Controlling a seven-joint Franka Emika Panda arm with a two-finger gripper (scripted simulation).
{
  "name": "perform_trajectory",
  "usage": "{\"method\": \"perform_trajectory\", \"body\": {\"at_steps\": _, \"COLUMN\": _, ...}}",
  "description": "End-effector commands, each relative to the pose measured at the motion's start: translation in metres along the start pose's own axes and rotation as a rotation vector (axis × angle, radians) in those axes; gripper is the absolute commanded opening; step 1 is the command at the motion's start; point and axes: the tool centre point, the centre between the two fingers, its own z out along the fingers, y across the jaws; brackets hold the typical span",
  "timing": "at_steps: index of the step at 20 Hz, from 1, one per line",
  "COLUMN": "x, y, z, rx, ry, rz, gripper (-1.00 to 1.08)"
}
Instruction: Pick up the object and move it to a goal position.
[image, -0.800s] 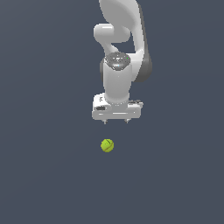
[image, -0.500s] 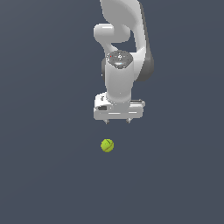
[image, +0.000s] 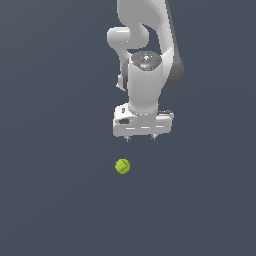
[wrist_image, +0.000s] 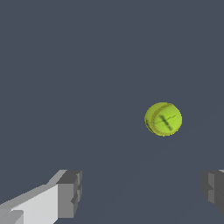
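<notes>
Since the ball is round and lies loose on the bare grey desk, a roll is judged the chief risk: should one finger be brought down against its side before the other, it could be nudged away before any grip is made. In the exterior view the ball is seen apart from the pincer, below it in the picture and a little toward the exterior view's left, so it is not lined up between the fingertips. In the wrist view it is likewise seen beyond the fingers and nearer to one of them than the other. A descent made without that offset being corrected would probably end in a miss or a glancing touch. The pincer is released, its jaws spread wide with nothing between them. A weak or off-centre squeeze could also let the ball slip out on lifting. No containers are seen, and no goal marker can be made out.
</notes>
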Motion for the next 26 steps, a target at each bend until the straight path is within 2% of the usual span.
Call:
{"method": "perform_trajectory", "body": {"at_steps": 1, "x": 0.001, "y": 0.002, "z": 0.002, "rx": 0.0, "ry": -0.002, "rz": 0.012, "gripper": 1.0}}
{"method": "perform_trajectory", "body": {"at_steps": 11, "x": 0.011, "y": 0.018, "z": 0.022, "rx": -0.003, "ry": -0.016, "rz": 0.17, "gripper": 1.0}}
{"method": "perform_trajectory", "body": {"at_steps": 26, "x": 0.032, "y": 0.064, "z": 0.08, "rx": -0.035, "ry": -0.048, "rz": 0.596, "gripper": 1.0}}
